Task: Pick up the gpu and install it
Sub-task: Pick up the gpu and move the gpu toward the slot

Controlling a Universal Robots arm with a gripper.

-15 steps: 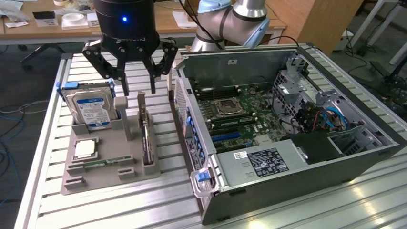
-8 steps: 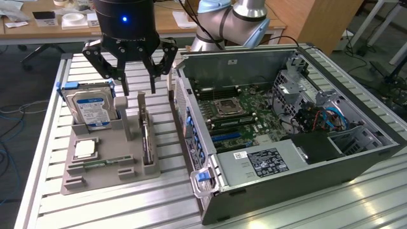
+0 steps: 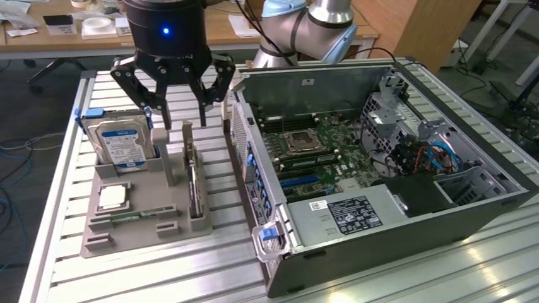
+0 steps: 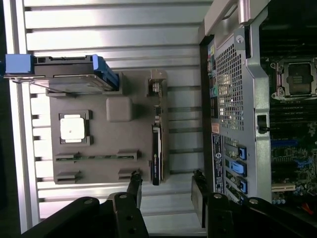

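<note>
Currently, the gray holder tray (image 3: 143, 189) lies on the slatted metal table (image 3: 126, 278) and serves as the reference for all positions.

1. At the tray's end toward the exterior view's left, a silver hard drive (image 3: 120, 144) with a blue-white label stands upright. A processor (image 3: 112, 197) lies flat and a narrow memory stick (image 3: 135, 216) stands on its long edge in slotted holders near it.
2. The gpu (image 3: 195, 189) stands on its long edge in the slot along the tray's side toward the exterior view's right. It presents as a thin, dark, elongated card. In the wrist view it is seen edge-on (image 4: 156, 153) as a narrow black strip, so neither broad face can be made out.
3. The gripper (image 3: 183, 123) hangs above the tray's far end and points straight down, with a blue light lit on its black body. Its fingers (image 3: 164, 117) are spread wide with nothing between them, and they are clear of the card. In the wrist view the gripper (image 4: 167, 196) straddles the line of the slot.
4. The arm (image 3: 307, 28) rises behind the tray, its silver and blue joints folded above.
5. An open computer case (image 3: 379, 240) sits just beside the tray, on the gpu's side.
</note>
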